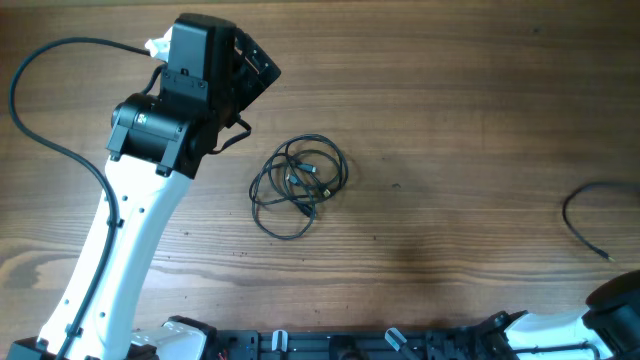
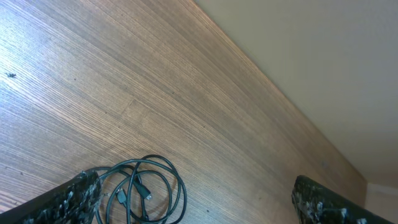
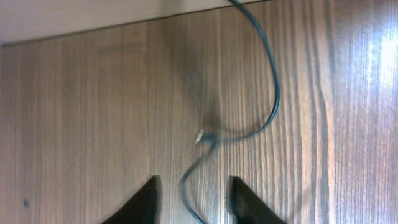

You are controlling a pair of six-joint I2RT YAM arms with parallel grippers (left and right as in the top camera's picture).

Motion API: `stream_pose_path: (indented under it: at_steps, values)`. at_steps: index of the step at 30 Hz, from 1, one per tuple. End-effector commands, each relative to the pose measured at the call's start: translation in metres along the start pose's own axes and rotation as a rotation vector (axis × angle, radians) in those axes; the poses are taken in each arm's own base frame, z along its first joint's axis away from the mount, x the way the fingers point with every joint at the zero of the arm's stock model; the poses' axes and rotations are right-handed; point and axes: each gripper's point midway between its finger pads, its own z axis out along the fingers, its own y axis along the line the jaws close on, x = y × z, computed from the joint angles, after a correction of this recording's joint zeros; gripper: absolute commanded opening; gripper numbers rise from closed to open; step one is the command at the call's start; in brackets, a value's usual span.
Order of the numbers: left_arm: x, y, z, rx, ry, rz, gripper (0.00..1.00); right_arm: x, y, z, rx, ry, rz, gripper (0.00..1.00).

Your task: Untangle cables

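A bunch of thin black cables (image 1: 299,180) lies looped on the wooden table near the middle. In the left wrist view the bunch (image 2: 144,190) lies just beside one finger. My left gripper (image 2: 193,202) is wide open and empty, above and to the left of the bunch. A separate black cable (image 1: 583,213) curves at the far right. In the right wrist view this cable (image 3: 273,93) snakes down between the fingers, and its pale metallic tip (image 3: 199,137) lies just ahead of them. My right gripper (image 3: 193,202) is open, with the cable below its fingers.
The left arm (image 1: 140,200) with its thick black wire (image 1: 40,110) covers the table's left side. The right arm (image 1: 615,300) shows at the bottom right corner. The table's right edge (image 3: 93,25) is close ahead of the right gripper.
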Motion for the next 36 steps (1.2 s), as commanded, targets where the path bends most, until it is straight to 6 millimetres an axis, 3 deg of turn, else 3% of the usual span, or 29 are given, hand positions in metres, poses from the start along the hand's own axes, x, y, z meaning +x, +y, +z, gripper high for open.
stream_pose_path:
  at_steps: [1, 3, 5, 7, 9, 11, 14, 17, 19, 22, 25, 30, 33, 34, 35, 36]
  values:
    - [0.002, 0.000, 0.003, 0.000, 0.015, 0.024, 1.00, 0.000, -0.013, 0.007, 0.065, -0.007, 0.032, 1.00]
    - [0.003, 0.000, 0.003, -0.003, 0.021, 0.024, 1.00, 0.011, -0.003, 0.007, 0.004, 0.053, 0.029, 1.00]
    - [0.005, 0.002, 0.003, -0.010, 0.026, 0.026, 1.00, 0.029, 0.025, 0.002, -0.164, 0.161, -0.047, 1.00]
    - [0.007, 0.004, 0.004, -0.018, 0.038, 0.063, 1.00, 0.068, 0.092, -0.031, -0.584, 0.327, -0.271, 0.98]
    - [0.017, 0.000, 0.007, 0.012, 0.091, 0.206, 0.99, 0.106, 0.126, -0.062, -0.819, 0.422, -0.443, 0.94]
    - [0.032, 0.004, 0.015, 0.006, 0.169, 0.288, 0.97, 0.149, 0.140, -0.076, -0.873, 0.497, -0.583, 0.93]
    - [0.061, 0.030, 0.040, -0.101, 0.323, 0.358, 0.91, 0.223, 0.157, -0.091, -0.875, 0.578, -0.814, 0.96]
    - [0.079, 0.048, 0.069, -0.180, 0.417, 0.418, 0.85, 0.273, 0.163, -0.093, -0.782, 0.581, -0.974, 1.00]
    - [0.088, 0.047, 0.101, -0.148, 0.462, 0.583, 0.84, 0.298, 0.164, -0.092, -0.712, 0.549, -1.082, 1.00]
    - [0.122, 0.043, 0.138, 0.016, 0.611, 0.830, 0.84, 0.320, 0.159, -0.093, -0.641, 0.525, -1.177, 1.00]
    - [0.143, 0.057, 0.178, 0.054, 0.687, 0.968, 0.81, 0.331, 0.155, -0.097, -0.631, 0.543, -1.204, 1.00]
    - [0.180, 0.070, 0.207, 0.198, 0.812, 1.128, 0.82, 0.332, 0.152, -0.097, -0.621, 0.556, -1.203, 1.00]
    - [0.175, 0.062, 0.232, 0.221, 0.730, 1.153, 0.54, 0.332, 0.151, -0.097, -0.616, 0.562, -1.203, 1.00]
    - [0.174, 0.058, 0.238, 0.230, 0.706, 1.158, 0.34, 0.332, 0.149, -0.097, -0.612, 0.566, -1.203, 1.00]
    - [0.170, 0.053, 0.242, 0.243, 0.673, 1.163, 0.06, 0.333, 0.149, -0.097, -0.610, 0.569, -1.203, 1.00]
    - [0.165, 0.050, 0.246, 0.223, 0.642, 1.141, 0.04, 0.333, 0.149, -0.097, -0.609, 0.570, -1.200, 1.00]
